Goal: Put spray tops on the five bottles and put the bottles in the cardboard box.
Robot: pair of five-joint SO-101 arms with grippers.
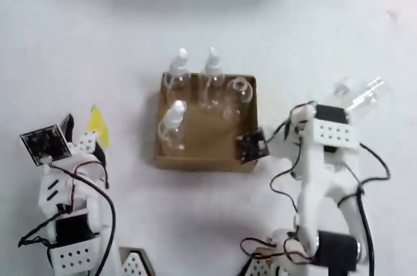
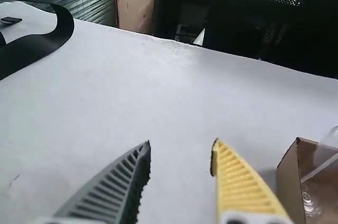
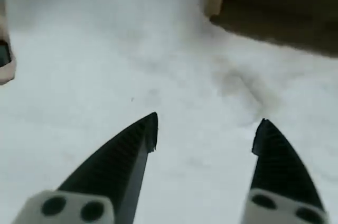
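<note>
White table, faint clear bottle

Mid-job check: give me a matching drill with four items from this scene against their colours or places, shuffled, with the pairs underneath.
Column one:
1. left hand
2. right hand
3. bottle without spray top
4. lying bottle

Column two:
A. on the table, outside the cardboard box
B. two black fingers, open
C. inside the box
D. one grey finger and one yellow, open

Pairs: 1-D, 2-B, 3-C, 4-A
</note>
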